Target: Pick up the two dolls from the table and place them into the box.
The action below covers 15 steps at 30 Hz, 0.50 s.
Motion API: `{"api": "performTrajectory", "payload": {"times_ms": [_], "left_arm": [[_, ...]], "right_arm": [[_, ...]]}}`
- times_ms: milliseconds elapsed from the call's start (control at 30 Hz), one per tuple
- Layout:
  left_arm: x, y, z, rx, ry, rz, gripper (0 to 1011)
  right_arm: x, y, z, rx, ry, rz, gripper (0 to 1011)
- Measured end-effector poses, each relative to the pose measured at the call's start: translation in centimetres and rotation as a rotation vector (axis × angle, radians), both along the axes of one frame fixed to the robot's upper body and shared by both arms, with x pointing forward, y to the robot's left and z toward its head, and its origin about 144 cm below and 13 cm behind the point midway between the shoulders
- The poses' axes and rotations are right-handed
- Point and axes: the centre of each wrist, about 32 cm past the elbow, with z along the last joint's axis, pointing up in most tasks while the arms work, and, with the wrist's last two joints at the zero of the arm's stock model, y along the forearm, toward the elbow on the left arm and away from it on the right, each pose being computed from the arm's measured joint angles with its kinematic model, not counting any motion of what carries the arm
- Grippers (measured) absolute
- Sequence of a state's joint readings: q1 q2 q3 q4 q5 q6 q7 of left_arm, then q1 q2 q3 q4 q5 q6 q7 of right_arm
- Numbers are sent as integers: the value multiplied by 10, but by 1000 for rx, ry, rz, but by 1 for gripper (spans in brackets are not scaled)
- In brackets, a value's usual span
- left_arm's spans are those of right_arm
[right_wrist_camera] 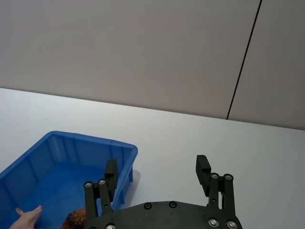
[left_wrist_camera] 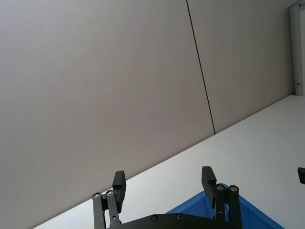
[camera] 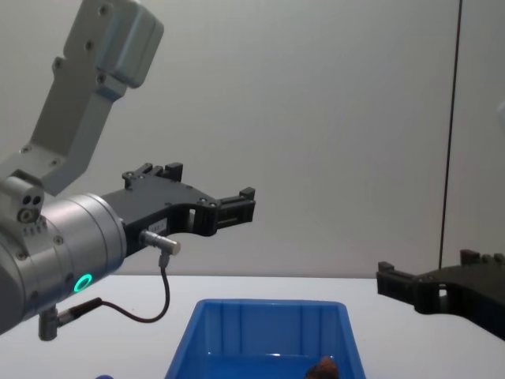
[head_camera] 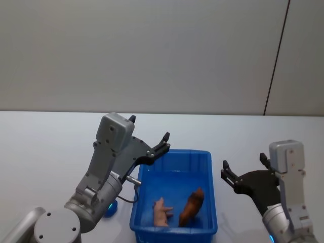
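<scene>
on the left, the left arm rises from the robot's side. the left gripper (head_camera: 150, 129) hangs in the air over the far left corner of the box (head_camera: 174, 151), its fingers spread apart with nothing between them. from the chest, this gripper (camera: 209, 183) sits well above the box's rim (camera: 268, 303). its own wrist camera shows the two dark fingertips (left_wrist_camera: 119, 180) parted, with a corner of the blue box (left_wrist_camera: 245, 217) beneath.

the box stands on the white table (head_camera: 45, 147), in the middle. both dolls lie inside it, on the near part of its floor. the pale pink doll (head_camera: 161, 212) is on the left and the reddish-brown doll (head_camera: 191, 206) just beside it on the right, close together; whether they touch i cannot tell.

to the right of the box, clear of its wall, the right gripper (head_camera: 244, 162) is held over bare table, fingers also apart and empty. its wrist camera looks past the open fingers (right_wrist_camera: 111, 168) into the box (right_wrist_camera: 90, 139), where the pink doll (right_wrist_camera: 27, 217) and the brown doll (right_wrist_camera: 74, 219) show at the edge.
</scene>
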<state>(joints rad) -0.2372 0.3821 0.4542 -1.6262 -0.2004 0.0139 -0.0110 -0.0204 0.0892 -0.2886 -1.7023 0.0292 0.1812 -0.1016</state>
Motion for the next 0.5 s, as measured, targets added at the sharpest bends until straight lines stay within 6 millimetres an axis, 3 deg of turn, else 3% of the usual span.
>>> {"api": "performTrajectory", "payload": {"times_ms": [500], "left_arm": [[-5,4,-1,-18,25,25,1001]], "right_arm": [[-2,-5,0,-4,-3,-20,1001]]}}
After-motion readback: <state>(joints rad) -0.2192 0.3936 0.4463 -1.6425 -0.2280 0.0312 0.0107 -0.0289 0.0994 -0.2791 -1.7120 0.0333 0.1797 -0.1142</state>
